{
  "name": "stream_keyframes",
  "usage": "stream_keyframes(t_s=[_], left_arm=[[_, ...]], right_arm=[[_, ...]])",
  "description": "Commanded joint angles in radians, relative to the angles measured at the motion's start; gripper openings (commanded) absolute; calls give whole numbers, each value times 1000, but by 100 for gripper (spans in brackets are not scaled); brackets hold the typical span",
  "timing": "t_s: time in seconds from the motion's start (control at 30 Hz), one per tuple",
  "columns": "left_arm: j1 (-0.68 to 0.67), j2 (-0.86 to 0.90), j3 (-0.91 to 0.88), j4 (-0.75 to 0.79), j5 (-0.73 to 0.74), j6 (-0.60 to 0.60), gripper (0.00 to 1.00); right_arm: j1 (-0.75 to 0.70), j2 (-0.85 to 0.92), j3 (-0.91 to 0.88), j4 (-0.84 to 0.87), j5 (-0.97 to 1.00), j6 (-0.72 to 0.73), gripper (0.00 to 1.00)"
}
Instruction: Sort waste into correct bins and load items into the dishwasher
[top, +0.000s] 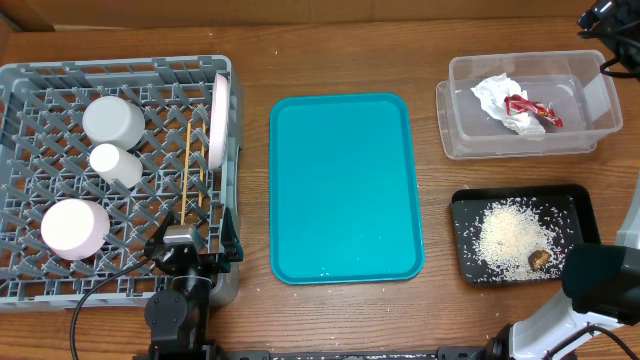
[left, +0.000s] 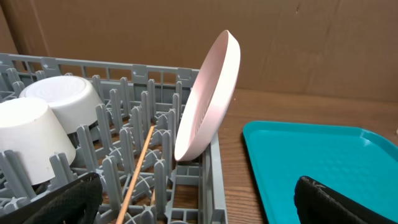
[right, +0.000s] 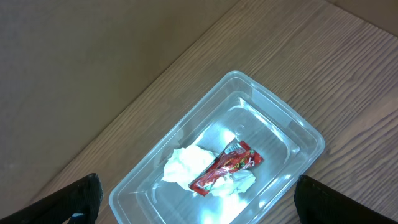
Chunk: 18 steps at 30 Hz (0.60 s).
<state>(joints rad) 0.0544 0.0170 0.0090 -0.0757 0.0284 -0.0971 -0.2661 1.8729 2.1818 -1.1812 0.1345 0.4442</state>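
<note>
A grey dish rack (top: 30, 80) stands on the left of the wooden worktop (top: 255, 60). In it, a white plate (top: 219, 120) stands on edge, tilted against the rack's right wall. Just left of the plate, 2 thin wooden chopsticks (top: 195, 170) lie side by side on the lattice floor, running from near to far. Further left, 1 white bowl (top: 113, 119) sits upturned near the far side. A white cup (top: 115, 165) is just in front of it, and a second white bowl (top: 74, 228) is nearer the front left corner. A teal serving tray (top: 345, 190) lies in the middle of the worktop, with only a few white specks near its front edge. At the far right a clear plastic tub (top: 460, 140) holds a crumpled white napkin (top: 495, 95), with a red-and-brown wrapper (top: 530, 108) lying partly on top of it. In front of the tub, a shallow black tray (top: 585, 210) carries a spread of white rice grains (top: 510, 235). A brown food scrap (top: 540, 259) lies at the near edge of the heap. The left end effector (top: 195, 245) is at the rack's front right corner, its fingers spread wide with nothing between them. The right end effector (right: 196, 180) hangs above the tub, looking down into it, its fingers likewise wide apart and holding nothing.
</note>
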Motion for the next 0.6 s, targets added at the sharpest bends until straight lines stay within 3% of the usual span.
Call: stream_keyframes(t_s=[0.0, 0.37, 0.57], left_arm=[[4, -13, -4, -2, -10, 19, 100], [4, -13, -4, -2, -10, 19, 100], [4, -13, -4, -2, -10, 19, 100]], right_arm=[[-1, -8, -3, 4, 2, 2, 100], [-1, -8, -3, -3, 3, 0, 100], [12, -40, -3, -11, 2, -142, 100]])
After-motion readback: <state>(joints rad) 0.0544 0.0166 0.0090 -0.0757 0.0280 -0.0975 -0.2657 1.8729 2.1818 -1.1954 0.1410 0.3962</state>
